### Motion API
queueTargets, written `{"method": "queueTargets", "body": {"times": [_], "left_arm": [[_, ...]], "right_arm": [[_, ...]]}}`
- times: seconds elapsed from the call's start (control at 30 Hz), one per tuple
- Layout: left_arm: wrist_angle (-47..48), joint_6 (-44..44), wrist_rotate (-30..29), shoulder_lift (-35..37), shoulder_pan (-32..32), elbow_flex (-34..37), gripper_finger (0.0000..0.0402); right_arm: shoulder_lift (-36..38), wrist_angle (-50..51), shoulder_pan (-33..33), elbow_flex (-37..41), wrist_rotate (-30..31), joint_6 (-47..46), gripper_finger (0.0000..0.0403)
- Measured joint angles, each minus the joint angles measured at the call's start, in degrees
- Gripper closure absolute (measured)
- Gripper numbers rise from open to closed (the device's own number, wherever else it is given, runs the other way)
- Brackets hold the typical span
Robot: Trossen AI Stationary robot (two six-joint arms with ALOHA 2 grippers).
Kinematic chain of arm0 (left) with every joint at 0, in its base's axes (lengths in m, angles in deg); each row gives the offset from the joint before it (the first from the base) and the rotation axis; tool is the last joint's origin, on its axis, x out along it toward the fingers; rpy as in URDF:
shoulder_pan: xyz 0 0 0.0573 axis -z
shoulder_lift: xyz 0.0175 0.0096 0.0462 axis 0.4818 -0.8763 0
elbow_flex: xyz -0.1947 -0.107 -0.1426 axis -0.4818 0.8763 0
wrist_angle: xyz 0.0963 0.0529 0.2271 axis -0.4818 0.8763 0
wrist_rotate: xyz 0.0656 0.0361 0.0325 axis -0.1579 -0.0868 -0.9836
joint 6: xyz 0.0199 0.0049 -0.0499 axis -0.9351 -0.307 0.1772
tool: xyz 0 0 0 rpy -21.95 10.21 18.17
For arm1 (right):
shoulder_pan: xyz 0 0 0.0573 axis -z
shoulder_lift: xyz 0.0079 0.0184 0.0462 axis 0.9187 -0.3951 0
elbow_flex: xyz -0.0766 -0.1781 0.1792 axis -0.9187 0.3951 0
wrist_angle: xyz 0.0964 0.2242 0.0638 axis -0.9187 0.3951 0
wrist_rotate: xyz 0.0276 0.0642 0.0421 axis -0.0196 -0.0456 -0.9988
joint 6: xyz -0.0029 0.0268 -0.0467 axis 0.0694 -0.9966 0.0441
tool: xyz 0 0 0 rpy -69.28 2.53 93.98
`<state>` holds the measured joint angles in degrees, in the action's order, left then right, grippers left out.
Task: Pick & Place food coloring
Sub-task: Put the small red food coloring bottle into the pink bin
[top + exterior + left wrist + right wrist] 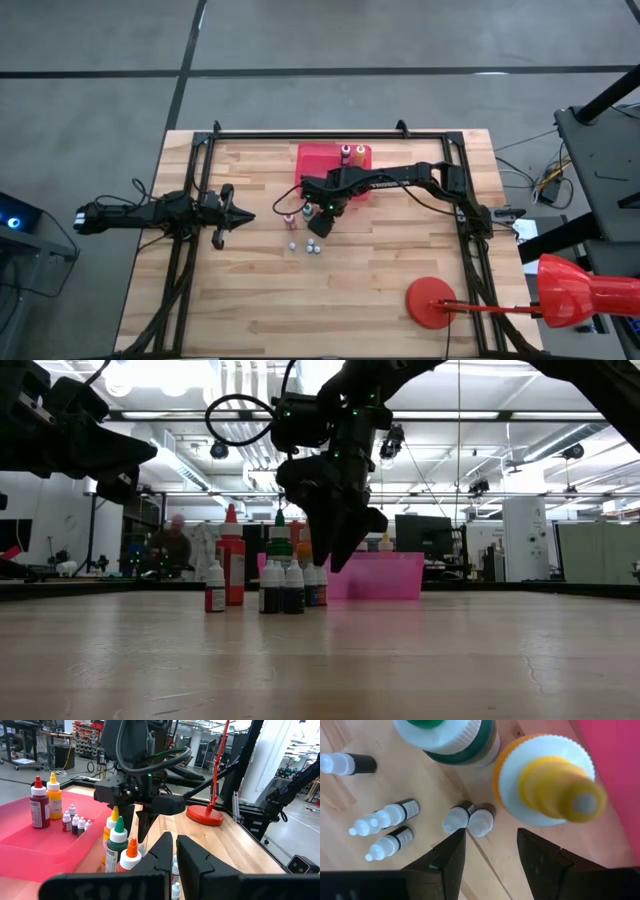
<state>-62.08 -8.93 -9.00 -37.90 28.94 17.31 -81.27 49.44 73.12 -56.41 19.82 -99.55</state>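
— Where's the food coloring (270, 575) at, from where you stand?

— Mostly clustered on the wooden table (300, 310), just in front of the red tray (312, 158). A few taller bottles with green, yellow and orange caps, and tiny dark ones with pale caps around them. Some are already in the tray: a red bottle (38, 804), an orange one beside it, and a handful of tiny ones.

— And the arms?

— The right gripper (489, 851) hangs right over the cluster, fingers pointing down, jaws apart and holding nothing. Under it sit two small bottles (469, 819) touching each other, next to the yellow-capped bottle (547, 779). The left gripper (238, 216) waits well off to the side, jaws together, empty.

— So what makes this pick go well?

— I'd say choosing one. Those two little ones stand side by side, so the fingers should straddle a single bottle, or they'll likely nudge its neighbour over. The yellow-capped one is close too; a finger coming down carelessly could clip it. Straight down, centred, close gently on the body rather than the cap, then lift clear before swinging to the tray.
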Motion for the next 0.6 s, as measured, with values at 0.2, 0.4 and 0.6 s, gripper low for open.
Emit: {"method": "queueTargets", "body": {"times": [0.2,0.4,0.6], "left_arm": [[0.00,0.01,0.02,0.00,0.01,0.01,0.0402],[0.00,0.02,0.00,0.00,0.00,0.00,0.0402],[0.00,0.00,0.02,0.00,0.00,0.02,0.0402]], "right_arm": [[0.00,-0.38,0.00,0.07,0.00,0.22,0.0234],[0.04,-2.11,0.00,1.43,0.00,0.10,0.0234],[0.04,-3.11,0.00,2.32,0.00,0.03,0.0234]]}}
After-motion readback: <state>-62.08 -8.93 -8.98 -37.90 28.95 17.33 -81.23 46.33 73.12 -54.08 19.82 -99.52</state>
